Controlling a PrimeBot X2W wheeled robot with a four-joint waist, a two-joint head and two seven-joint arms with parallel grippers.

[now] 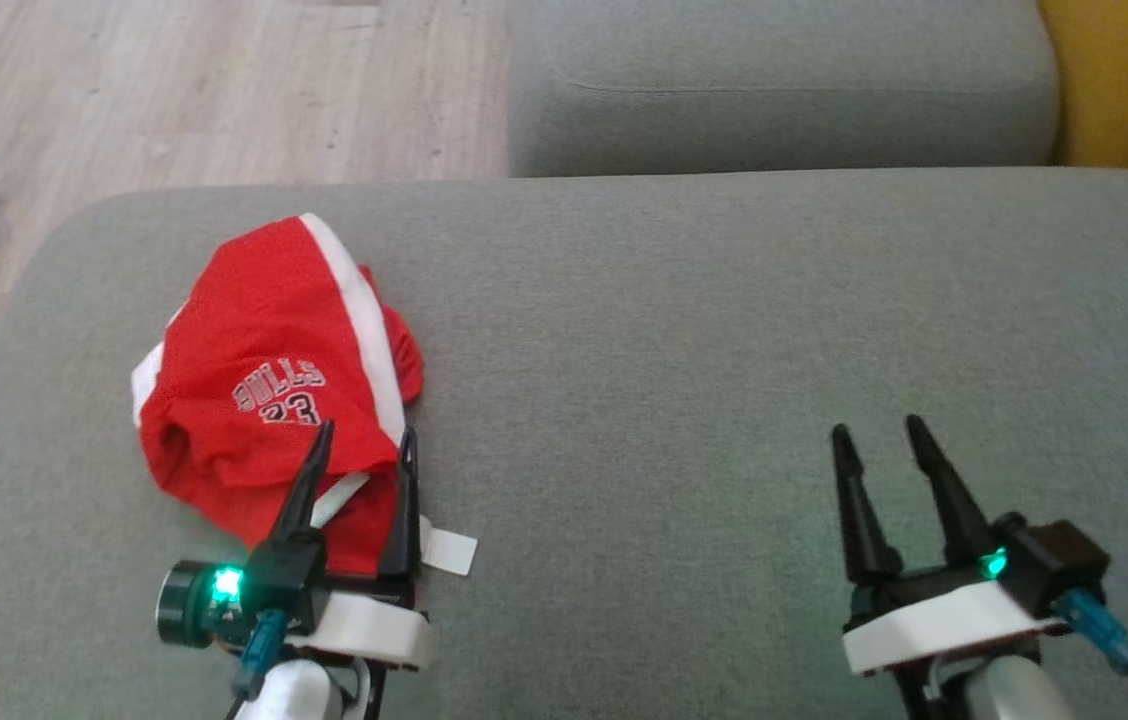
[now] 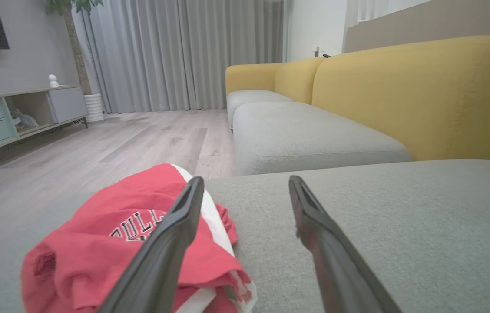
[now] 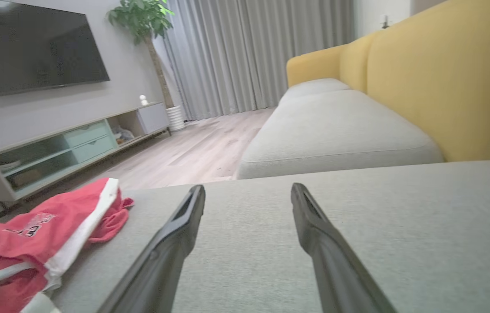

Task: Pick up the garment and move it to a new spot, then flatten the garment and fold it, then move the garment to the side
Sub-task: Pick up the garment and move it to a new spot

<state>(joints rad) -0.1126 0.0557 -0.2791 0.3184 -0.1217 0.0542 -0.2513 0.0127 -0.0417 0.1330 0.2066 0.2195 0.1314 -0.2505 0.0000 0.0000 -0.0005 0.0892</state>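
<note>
- head view: one red garment [image 1: 264, 350] with white stripes is lying bunched on the left part of the grey sofa seat [image 1: 674, 330], near its left edge.
- the left fingers [image 1: 367, 430] are standing wide apart over the garment's near hem, gripping nothing. whether they are touching the cloth i cannot tell.
- the right fingers [image 1: 876, 426] are also spread wide and holding nothing. they are hovering over bare seat, well apart from the garment.
- counting here: one garment, two pairs of fingers, two grey seat cushions, and one white label [image 1: 449, 550] sticking out of the hem.
- left wrist view: the left fingers [image 2: 246, 179] are gaping. one is crossing in front of the garment [image 2: 88, 248] and the other is pointing over bare seat just beside it.
- judging from this, the first step, the pick-up, is only beginning, and nothing is lifted yet.
- the next move is calling for dropping onto a thick fold, closing firmly through the layers, then carrying it toward the open middle of the seat.
- right wrist view: the right fingers [image 3: 248, 186] are pointing across empty seat, open and idle, with the garment [image 3: 41, 226] lying far off to the side.
- it is likely waiting to help with the flattening.
</note>
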